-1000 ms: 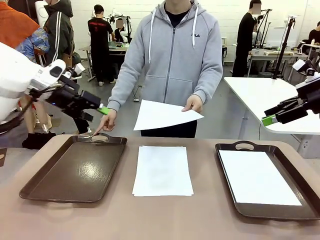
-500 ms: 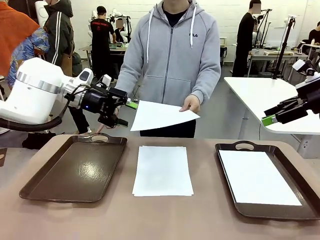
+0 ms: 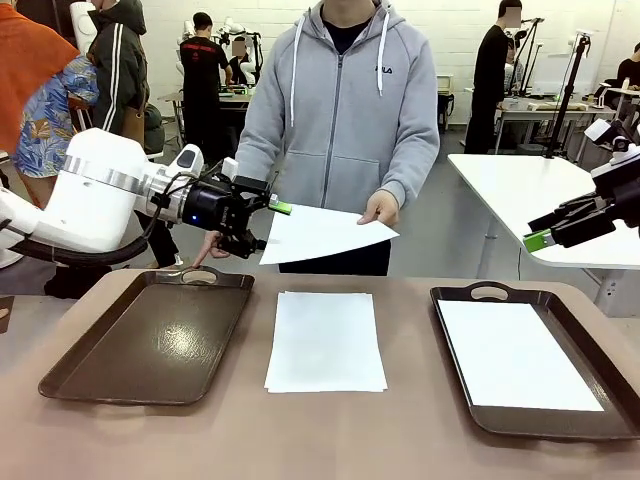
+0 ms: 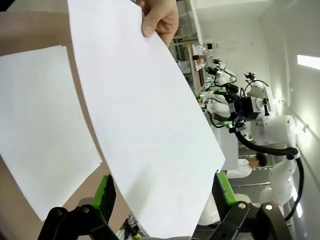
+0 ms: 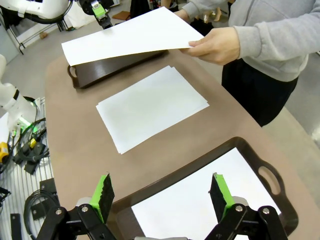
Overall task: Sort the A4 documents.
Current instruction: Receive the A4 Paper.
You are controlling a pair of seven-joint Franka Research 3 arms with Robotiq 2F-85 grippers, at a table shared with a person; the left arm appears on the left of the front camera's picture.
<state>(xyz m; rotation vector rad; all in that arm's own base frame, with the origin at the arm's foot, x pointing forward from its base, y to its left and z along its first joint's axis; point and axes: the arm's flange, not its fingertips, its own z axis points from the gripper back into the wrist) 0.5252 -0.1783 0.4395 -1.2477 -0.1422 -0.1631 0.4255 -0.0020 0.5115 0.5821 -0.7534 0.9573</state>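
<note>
**Front view.** At mid-left, the left tool [image 3: 268, 226] stands with its green-padded fingers apart, one above and one below the left edge of a thin white A4 paper sheet [image 3: 325, 232], which the person's hand [image 3: 382, 208] holds in the air beyond the brown surface [image 3: 400, 440]. A stack of white A4 sheets [image 3: 325, 340] lies at centre between the dark brown left tray [image 3: 150, 345] and the matching right tray [image 3: 455, 300], which carries one white sheet [image 3: 515, 355]. At the right edge, the right tool [image 3: 537, 232] hangs with its fingers apart, above and beyond the right tray.
</note>
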